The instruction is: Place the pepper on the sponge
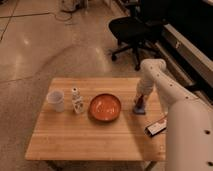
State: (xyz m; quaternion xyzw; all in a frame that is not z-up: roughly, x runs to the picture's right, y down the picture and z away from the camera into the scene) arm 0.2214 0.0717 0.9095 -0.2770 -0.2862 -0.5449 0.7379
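Nearest on the counter (pixel 75 140), a packet (pixel 156 127) lies by the right edge. Beyond it the tool (pixel 140 102) hangs over the sponge (pixel 139 110) with the pepper (pixel 141 98) at its tip; whether it grips cannot be told. An orange bowl (pixel 105 107) sits just left.

Single white arm (pixel 172 100) enters from the lower right corner of the view. The thick upper link (pixel 190 135) fills that corner and runs up and left. The elbow (pixel 152 67) is the arm's highest point, a rounded joint right of centre. From there the forearm (pixel 146 84) drops steeply, angled slightly left. The wrist (pixel 142 94) is in line with the forearm. The gripper (pixel 140 103) points down, low, just below and left of the elbow, right of the view's middle.
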